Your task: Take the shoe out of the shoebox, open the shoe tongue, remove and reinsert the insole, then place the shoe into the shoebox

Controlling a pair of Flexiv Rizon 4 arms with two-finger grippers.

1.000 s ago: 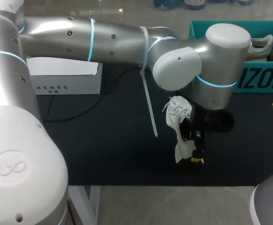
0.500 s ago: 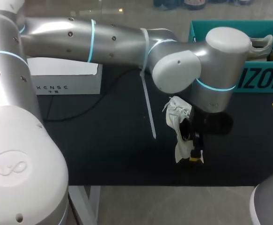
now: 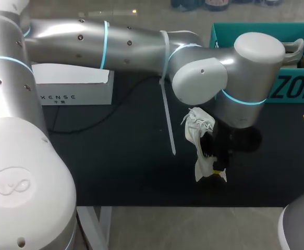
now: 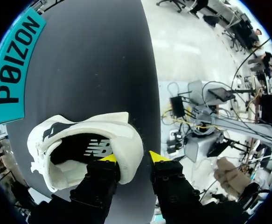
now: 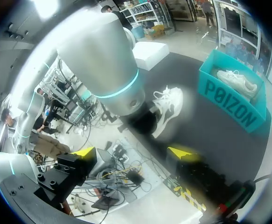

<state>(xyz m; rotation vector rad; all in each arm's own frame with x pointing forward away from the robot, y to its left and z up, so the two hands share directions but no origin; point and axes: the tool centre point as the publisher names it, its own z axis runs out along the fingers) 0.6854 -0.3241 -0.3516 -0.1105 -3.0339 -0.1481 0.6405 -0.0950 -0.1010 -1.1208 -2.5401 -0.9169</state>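
My left gripper (image 4: 133, 158) is closing on the shoe (image 4: 87, 142). One finger is inside the heel opening and the other is outside, so the heel wall is between them but not yet pinched. The white shoe is at the near right part of the counter (image 3: 115, 156), on the near side of the teal shoebox (image 3: 287, 88), which stands at the far right. The shoe rests on the counter.

My right gripper (image 5: 133, 153) is wide open and holds nothing. It waits off the right side, well apart from the shoe.

For the progress, I judge that the first step is done, because this shoe is outside the shoebox. Looking into the opening I see the dark insole (image 4: 82, 150) lying inside, and the tongue does not look pulled open. So I believe the tongue, the insole work and the return into the shoebox are all left. A second shoe (image 5: 233, 80) lies in the shoebox.
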